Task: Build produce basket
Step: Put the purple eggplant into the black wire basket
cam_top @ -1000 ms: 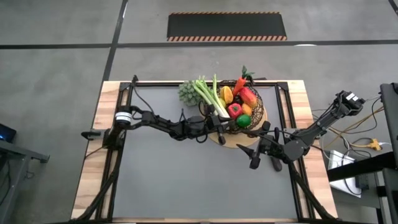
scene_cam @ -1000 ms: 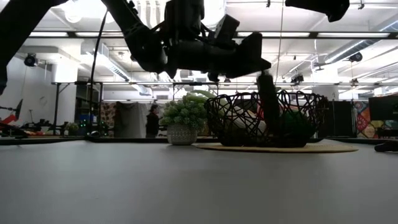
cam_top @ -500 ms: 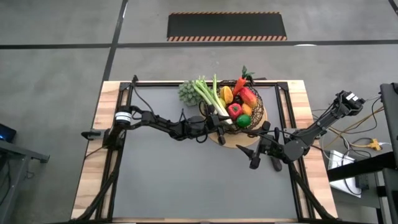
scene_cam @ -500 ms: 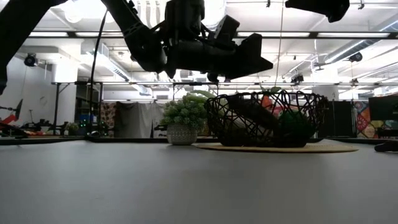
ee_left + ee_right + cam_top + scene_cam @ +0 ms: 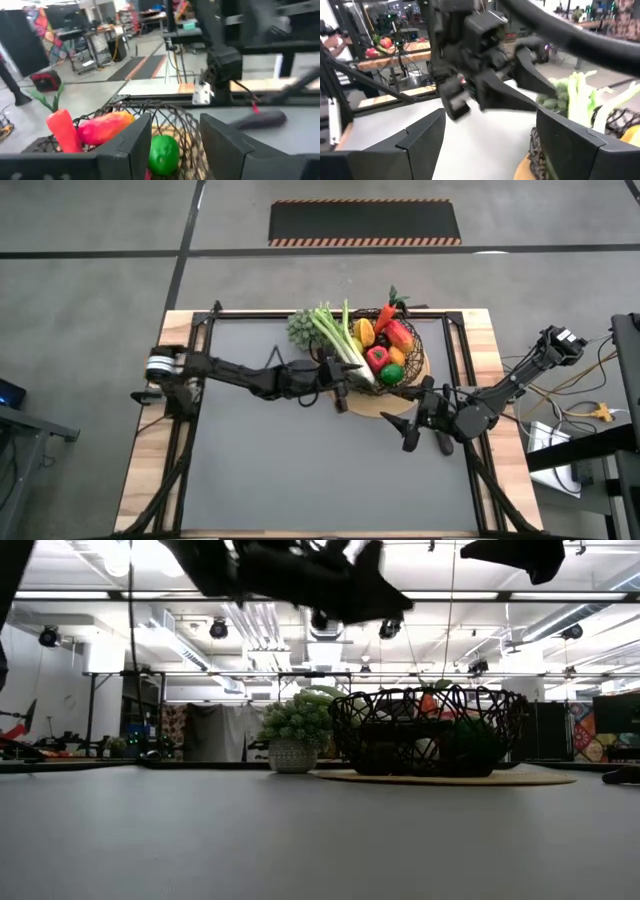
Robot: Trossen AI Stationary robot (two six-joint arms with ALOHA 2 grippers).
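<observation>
I've got the left gripper (image 5: pixel 338 372) up above the table at the basket's (image 5: pixel 412 376) near rim, fingers apart with nothing between them. The wire basket sits on its tan round mat (image 5: pixel 372 406) at the far side of the table, loaded: leek (image 5: pixel 338 332) draped over the rim, carrot (image 5: pixel 386 312), red piece (image 5: pixel 377 357) and green piece (image 5: pixel 392 373) inside. The right gripper (image 5: pixel 423 437) waits just beside the mat, fingers spread wide and empty.
</observation>
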